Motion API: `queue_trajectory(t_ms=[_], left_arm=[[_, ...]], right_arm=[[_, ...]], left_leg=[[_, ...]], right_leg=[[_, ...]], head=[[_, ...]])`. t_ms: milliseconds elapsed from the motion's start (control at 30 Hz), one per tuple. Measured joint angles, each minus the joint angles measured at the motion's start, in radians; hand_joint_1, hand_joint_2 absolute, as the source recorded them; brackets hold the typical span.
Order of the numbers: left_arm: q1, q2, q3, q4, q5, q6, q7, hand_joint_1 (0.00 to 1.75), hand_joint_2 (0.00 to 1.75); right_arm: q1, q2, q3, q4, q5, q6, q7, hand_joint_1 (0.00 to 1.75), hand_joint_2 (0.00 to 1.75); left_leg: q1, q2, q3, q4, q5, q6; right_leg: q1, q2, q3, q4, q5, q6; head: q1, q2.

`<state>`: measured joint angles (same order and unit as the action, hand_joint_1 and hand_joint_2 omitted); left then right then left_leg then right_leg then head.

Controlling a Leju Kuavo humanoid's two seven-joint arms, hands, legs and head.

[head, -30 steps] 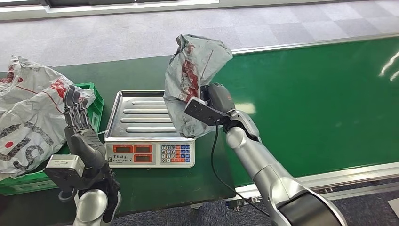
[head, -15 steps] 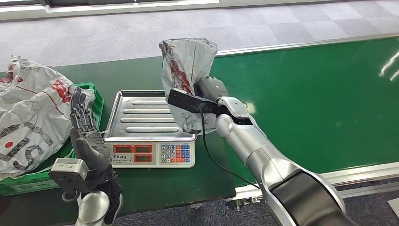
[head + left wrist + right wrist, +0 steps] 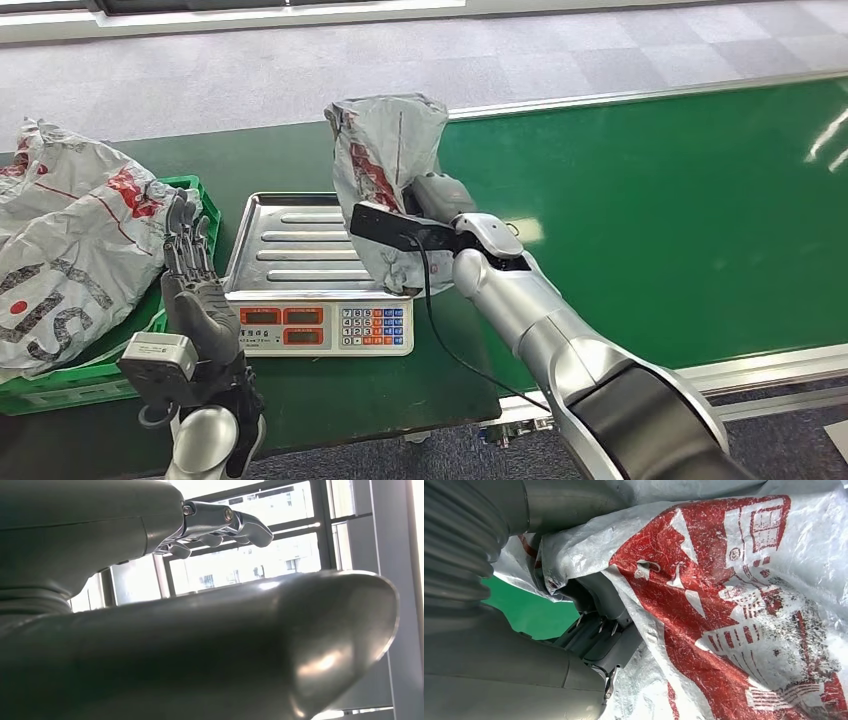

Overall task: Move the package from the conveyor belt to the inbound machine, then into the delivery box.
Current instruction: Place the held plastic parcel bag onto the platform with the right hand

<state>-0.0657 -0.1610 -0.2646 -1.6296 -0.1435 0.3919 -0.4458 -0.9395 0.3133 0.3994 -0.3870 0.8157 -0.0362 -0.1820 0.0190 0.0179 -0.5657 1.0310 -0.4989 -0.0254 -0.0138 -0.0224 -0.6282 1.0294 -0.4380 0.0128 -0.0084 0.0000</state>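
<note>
Head view, right robot hand (image 3: 432,205) gripping package (image 3: 385,150), scale (image 3: 318,272) beneath, heaped green crate (image 3: 203,215) beside

Package (image 3: 385,170) above scale (image 3: 318,275) right edge; crate (image 3: 205,225) left of scale.

On my left wrist feed, the left hand (image 3: 150,605) takes up most of the frame. Its thick grey thumb (image 3: 280,645) sweeps from 9 o'clock out to a rounded tip near 3 o'clock, catching a glossy highlight. At about 12 o'clock I see the darker fingers (image 3: 225,522) stretched out, slightly curled, with nothing in them. Behind them stands a bright window (image 3: 250,570) with dark frame bars, buildings faint beyond.
</note>
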Motion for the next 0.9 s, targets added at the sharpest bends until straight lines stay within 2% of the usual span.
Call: queue_trajectory(t_ms=[367, 700, 733, 800, 833, 867, 900], left_arm=[[-0.001, 0.002, -0.018, 0.026, 0.016, -0.016, -0.001, 0.00, 0.00], [-0.001, 0.006, -0.037, 0.029, 0.021, -0.015, -0.003, 0.00, 0.00], [-0.001, 0.006, -0.037, 0.029, 0.022, -0.015, -0.003, 0.00, 0.00], [-0.002, 0.006, -0.037, 0.031, 0.024, -0.014, -0.003, 0.00, 0.00], [-0.002, 0.006, -0.038, 0.033, 0.026, -0.014, -0.003, 0.00, 0.00], [-0.003, 0.006, -0.039, 0.035, 0.029, -0.014, -0.003, 0.00, 0.00], [-0.003, 0.006, -0.040, 0.038, 0.033, -0.014, -0.004, 0.00, 0.00]], right_arm=[[0.057, 0.030, 0.000, 0.009, -0.048, 0.038, -0.136, 1.75, 1.75], [0.055, 0.044, 0.030, 0.004, -0.049, 0.050, -0.099, 1.75, 1.75], [0.054, 0.045, 0.048, 0.002, -0.052, 0.045, -0.089, 1.53, 1.75], [0.053, 0.046, 0.091, -0.003, -0.072, 0.035, -0.071, 0.66, 1.75], [0.053, 0.047, 0.112, -0.004, -0.083, 0.028, -0.066, 0.22, 1.31], [0.052, 0.047, 0.130, -0.004, -0.088, 0.014, -0.063, 0.00, 0.87], [0.052, 0.047, 0.146, -0.004, -0.085, -0.011, -0.059, 0.00, 0.44]], left_leg=[[0.000, 0.000, 0.000, 0.000, 0.000, 0.000], [0.000, 0.000, 0.000, 0.000, 0.000, 0.000], [0.000, 0.000, 0.000, 0.000, 0.000, 0.000], [0.000, 0.000, 0.000, 0.000, 0.000, 0.000], [0.000, 0.000, 0.000, 0.000, 0.000, 0.000], [0.000, 0.000, 0.000, 0.000, 0.000, 0.000], [0.000, 0.000, 0.000, 0.000, 0.000, 0.000]], right_leg=[[0.000, 0.000, 0.000, 0.000, 0.000, 0.000], [0.000, 0.000, 0.000, 0.000, 0.000, 0.000], [0.000, 0.000, 0.000, 0.000, 0.000, 0.000], [0.000, 0.000, 0.000, 0.000, 0.000, 0.000], [0.000, 0.000, 0.000, 0.000, 0.000, 0.000], [0.000, 0.000, 0.000, 0.000, 0.000, 0.000], [0.000, 0.000, 0.000, 0.000, 0.000, 0.000]], head=[[0.000, 0.000], [0.000, 0.000], [0.000, 0.000], [0.000, 0.000], [0.000, 0.000], [0.000, 0.000], [0.000, 0.000]])
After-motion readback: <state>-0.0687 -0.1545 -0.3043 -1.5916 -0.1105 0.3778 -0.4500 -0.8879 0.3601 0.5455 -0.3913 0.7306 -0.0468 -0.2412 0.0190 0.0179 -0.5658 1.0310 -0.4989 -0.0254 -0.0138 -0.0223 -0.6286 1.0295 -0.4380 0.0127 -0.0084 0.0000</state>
